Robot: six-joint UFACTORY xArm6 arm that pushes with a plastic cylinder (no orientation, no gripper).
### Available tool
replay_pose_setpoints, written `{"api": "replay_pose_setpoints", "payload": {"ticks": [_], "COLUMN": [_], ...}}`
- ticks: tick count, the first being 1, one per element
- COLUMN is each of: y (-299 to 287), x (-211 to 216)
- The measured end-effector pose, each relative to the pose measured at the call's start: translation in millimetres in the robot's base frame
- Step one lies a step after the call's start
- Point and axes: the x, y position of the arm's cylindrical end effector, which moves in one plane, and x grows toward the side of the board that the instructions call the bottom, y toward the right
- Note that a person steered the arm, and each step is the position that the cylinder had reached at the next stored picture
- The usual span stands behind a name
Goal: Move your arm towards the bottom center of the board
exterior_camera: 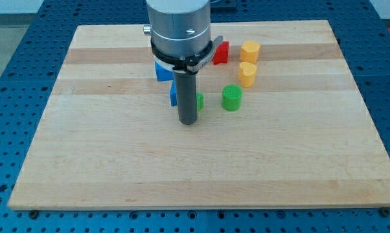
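The near half of the desk [201, 175] lies bare, and the bottom centre of the board — the place I am to reach — sits straight toward the view's bottom from where I stand now. My tip [188, 122] rests on the wood about mid-board, a little left of centre. To do this step well, I judge a plain slide toward the near edge is enough, with a slight drift to the right to land on the centre line; nothing stands in that path, so no block need be disturbed.

Just behind my tip the blocks begin. A green block [199, 101] peeks out at the rod's right side, touching or nearly so — I cannot tell which. A blue block [173, 96] shows at the rod's left, mostly hidden. To the right, apart from the rod, stands a green cylinder [232, 98]. Farther back are another blue block [162, 71], a yellow heart-like block [247, 74], a red block [221, 53] and a yellow block [250, 51].

There is no pincer on this arm, only the rod, so it holds nothing.
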Motion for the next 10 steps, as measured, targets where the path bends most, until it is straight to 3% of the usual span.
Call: {"api": "replay_pose_setpoints", "payload": {"ticks": [2, 4, 5, 10], "y": [38.0, 121.3, 129.0, 61.2], "x": [17.8, 10.5, 0.6, -15.8]}}
